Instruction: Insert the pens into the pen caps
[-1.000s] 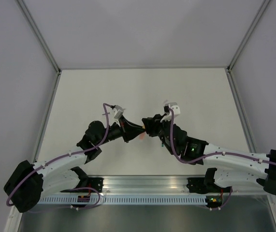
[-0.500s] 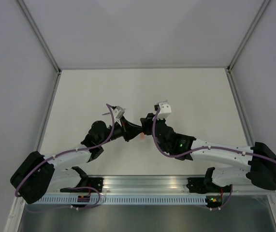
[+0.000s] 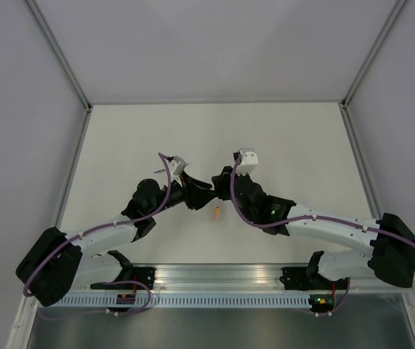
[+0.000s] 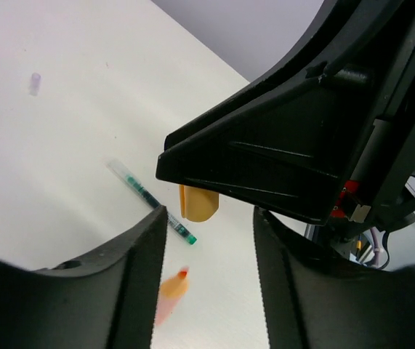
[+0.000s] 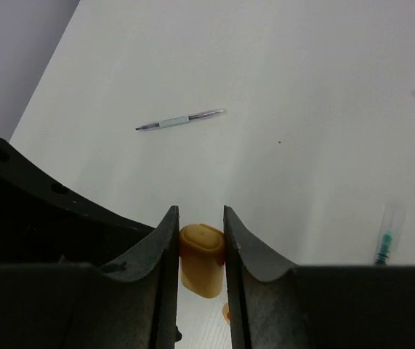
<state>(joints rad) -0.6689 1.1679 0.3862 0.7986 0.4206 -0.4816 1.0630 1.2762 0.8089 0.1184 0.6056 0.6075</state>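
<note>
Top view: left gripper (image 3: 201, 195) and right gripper (image 3: 220, 190) meet nose to nose mid-table (image 3: 280, 138); yellow-orange cap not discernible here. The pink-orange marker (image 3: 216, 212) is in the air below the two noses, apart from both, long axis roughly upright with a slight tilt; can't tell which end is the tip from here. Left wrist view: left jaws spread, nothing pinched. The yellow-orange cap (image 4: 198, 203) hangs under the right gripper's black body, straight ahead of the gap. Marker is blurred, low beside one finger, red tip pointing up toward the cap. Green pen (image 4: 152, 200) lies on the table just beside the cap, axis diagonal, green end nearest the cap, clear end away. Grey cap (image 4: 34, 82) well beyond that, far from the yellow-orange cap. Right wrist view: right fingers pressed on the yellow-orange cap, one on each side. Silver-grey pen (image 5: 182, 120) lies well beyond the cap, crosswise. Barrel print too small to read.
</note>
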